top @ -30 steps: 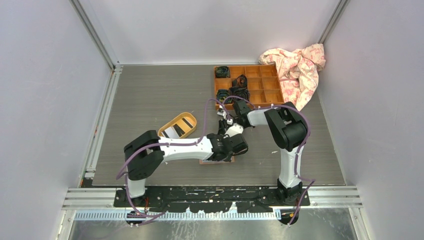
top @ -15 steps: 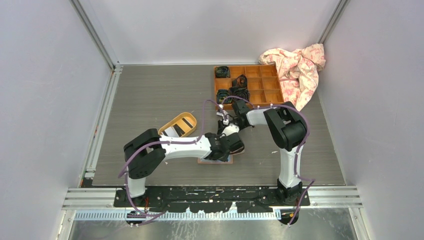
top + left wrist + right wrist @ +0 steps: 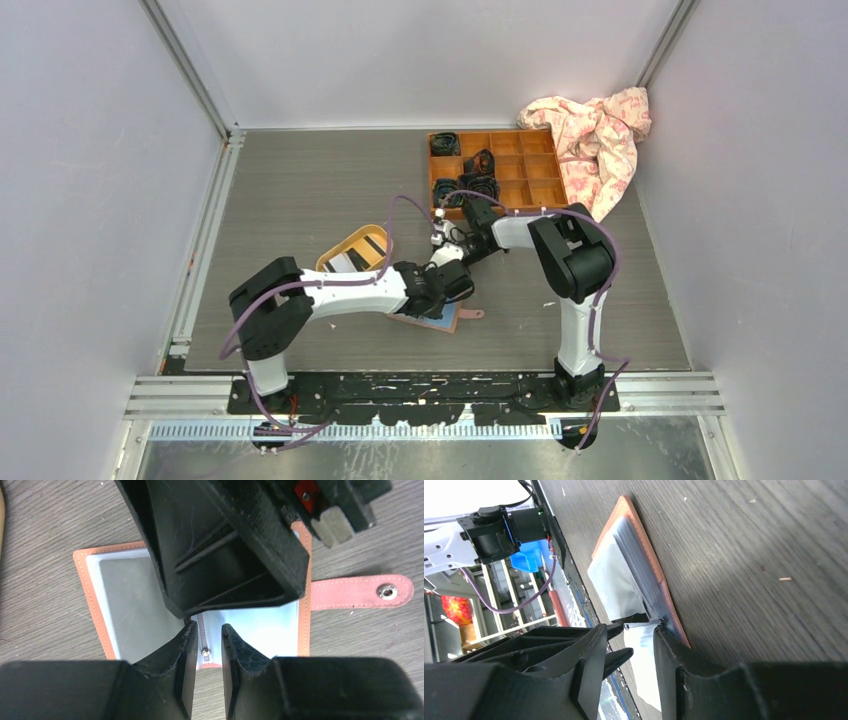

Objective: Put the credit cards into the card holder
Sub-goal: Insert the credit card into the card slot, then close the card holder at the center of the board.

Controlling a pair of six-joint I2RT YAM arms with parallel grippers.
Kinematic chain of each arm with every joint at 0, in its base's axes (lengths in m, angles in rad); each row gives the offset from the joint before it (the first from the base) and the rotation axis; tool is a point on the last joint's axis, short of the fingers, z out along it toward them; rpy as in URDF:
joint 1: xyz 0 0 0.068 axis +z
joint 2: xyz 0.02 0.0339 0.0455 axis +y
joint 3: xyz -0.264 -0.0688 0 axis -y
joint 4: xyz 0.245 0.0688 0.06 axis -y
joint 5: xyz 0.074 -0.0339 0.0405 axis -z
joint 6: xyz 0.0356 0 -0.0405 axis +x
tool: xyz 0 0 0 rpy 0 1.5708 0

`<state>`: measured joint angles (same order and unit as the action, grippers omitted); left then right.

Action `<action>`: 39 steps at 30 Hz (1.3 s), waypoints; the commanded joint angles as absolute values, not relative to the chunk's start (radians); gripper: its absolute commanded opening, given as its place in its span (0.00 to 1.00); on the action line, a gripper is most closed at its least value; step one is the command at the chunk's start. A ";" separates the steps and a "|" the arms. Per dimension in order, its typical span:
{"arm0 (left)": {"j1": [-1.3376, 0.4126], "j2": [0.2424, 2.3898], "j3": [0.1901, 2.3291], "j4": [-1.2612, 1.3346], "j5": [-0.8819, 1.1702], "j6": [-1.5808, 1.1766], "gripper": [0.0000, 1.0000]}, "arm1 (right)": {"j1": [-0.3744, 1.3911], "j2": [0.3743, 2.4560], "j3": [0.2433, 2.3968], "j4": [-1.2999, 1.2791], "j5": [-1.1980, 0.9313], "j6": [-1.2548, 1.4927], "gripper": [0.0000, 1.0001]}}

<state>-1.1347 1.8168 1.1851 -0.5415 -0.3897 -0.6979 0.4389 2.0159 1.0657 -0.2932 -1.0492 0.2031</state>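
The pink card holder (image 3: 432,322) lies open and flat on the table, its snap tab (image 3: 472,313) pointing right. The left wrist view shows its bluish inner pockets (image 3: 125,600). My left gripper (image 3: 209,632) hovers at the near edge over the middle spine, jaws a narrow gap apart and empty. My right gripper (image 3: 630,632) comes in from the far side, narrowly open, one finger (image 3: 674,655) touching the inner pocket (image 3: 621,575). I see no card in either gripper. The credit cards (image 3: 352,262), white and black-striped, lie in the yellow oval tray (image 3: 340,247).
A wooden compartment box (image 3: 530,175) with dark items stands at the back right. A pink patterned cloth (image 3: 600,130) lies beside it. The two arms cross close together over the card holder. Walls enclose the table on three sides.
The left arm has swung left and drawn the card holder a little left and turned it, so its snap tab now shows on the right. The right gripper stayed in place.
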 commanded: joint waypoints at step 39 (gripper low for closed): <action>-0.891 0.838 0.241 0.229 -0.146 -0.840 0.91 | 0.519 1.503 0.936 -0.751 -0.822 -1.183 0.26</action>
